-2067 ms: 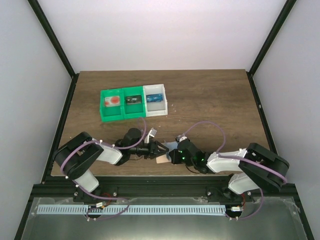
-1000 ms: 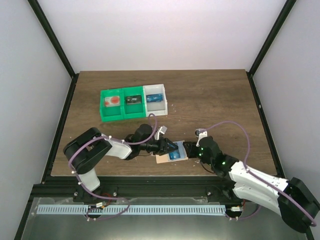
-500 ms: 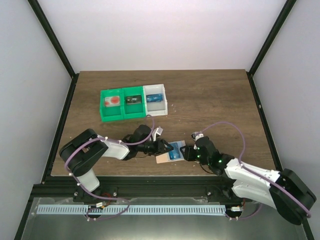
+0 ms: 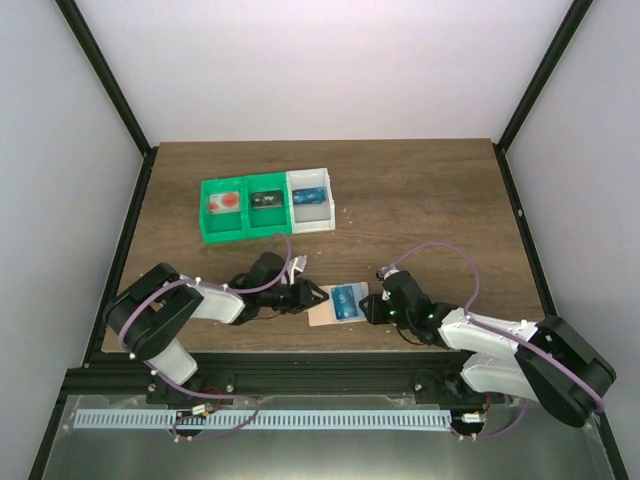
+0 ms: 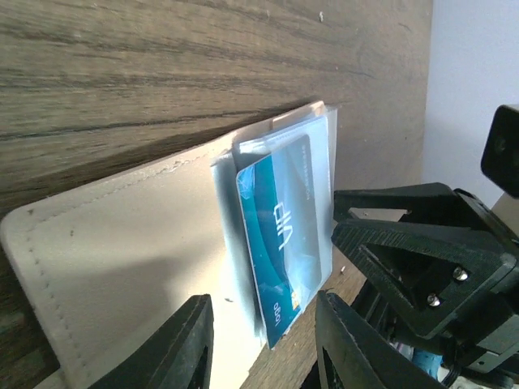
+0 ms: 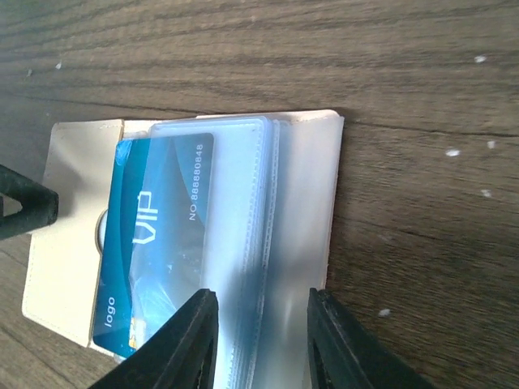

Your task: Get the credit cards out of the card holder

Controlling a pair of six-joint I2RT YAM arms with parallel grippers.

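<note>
Card holder (image 4: 321,315) lies open between my left end effector (image 4: 312,297) and right end effector (image 4: 370,308), both apart, exposing credit cards (image 4: 347,300).

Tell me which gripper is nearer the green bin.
Left. The left gripper is at the holder's left edge, toward the front and right of the green bin. The right gripper is on the holder's far side, farther right.

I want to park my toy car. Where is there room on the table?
The table is bare right of the white bin, and between that bin and the card holder. Front middle is crowded: left gripper and right gripper meet there.
</note>
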